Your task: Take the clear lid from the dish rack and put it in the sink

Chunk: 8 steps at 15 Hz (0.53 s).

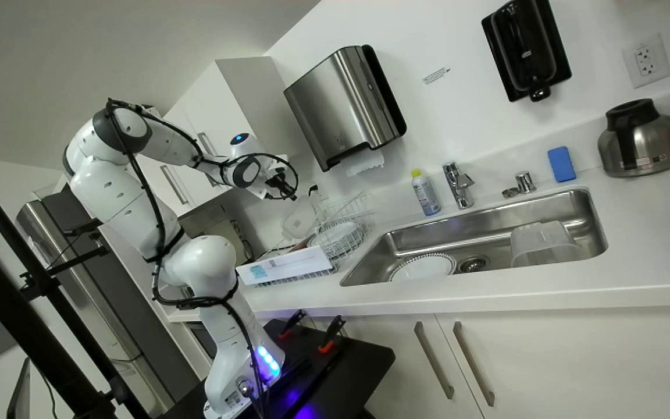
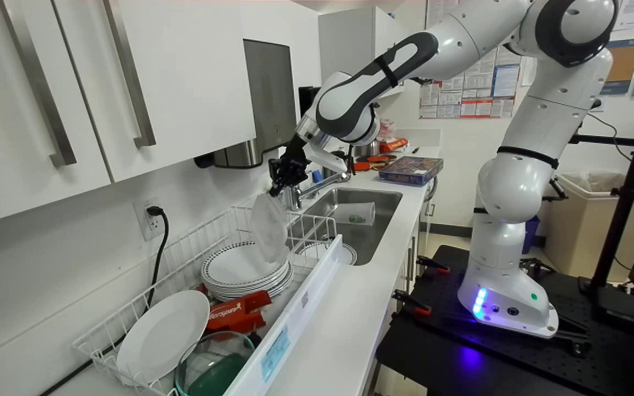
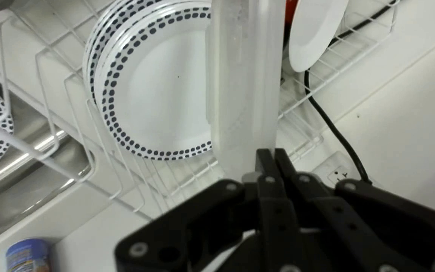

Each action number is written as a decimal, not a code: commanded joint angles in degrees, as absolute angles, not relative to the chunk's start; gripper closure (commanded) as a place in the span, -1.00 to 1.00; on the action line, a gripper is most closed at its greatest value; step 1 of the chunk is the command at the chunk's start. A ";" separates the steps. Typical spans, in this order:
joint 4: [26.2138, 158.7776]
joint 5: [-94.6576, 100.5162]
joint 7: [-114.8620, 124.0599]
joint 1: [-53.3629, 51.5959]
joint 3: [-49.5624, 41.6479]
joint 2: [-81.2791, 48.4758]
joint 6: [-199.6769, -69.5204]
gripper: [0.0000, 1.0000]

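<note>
My gripper is shut on the edge of the clear lid. In an exterior view the gripper holds the lid hanging upright over the stacked plates. Whether its lower edge touches them I cannot tell. The lid and gripper show small in an exterior view. The dish rack is white wire with a pale front panel; it also shows in the wrist view. The steel sink lies beside the rack; its basin holds a plate and a clear container.
Dark-dotted plates, a white plate, a red box and a glass bowl are in the rack. The faucet and a bottle stand behind the sink. A towel dispenser and cabinets hang above.
</note>
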State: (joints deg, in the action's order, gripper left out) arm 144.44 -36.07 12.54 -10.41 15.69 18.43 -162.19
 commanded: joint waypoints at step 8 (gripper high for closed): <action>149.85 -24.55 27.51 -8.15 15.52 25.39 -165.65 0.93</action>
State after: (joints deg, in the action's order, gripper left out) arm 149.81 -25.82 26.68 -7.11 16.73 25.44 -165.67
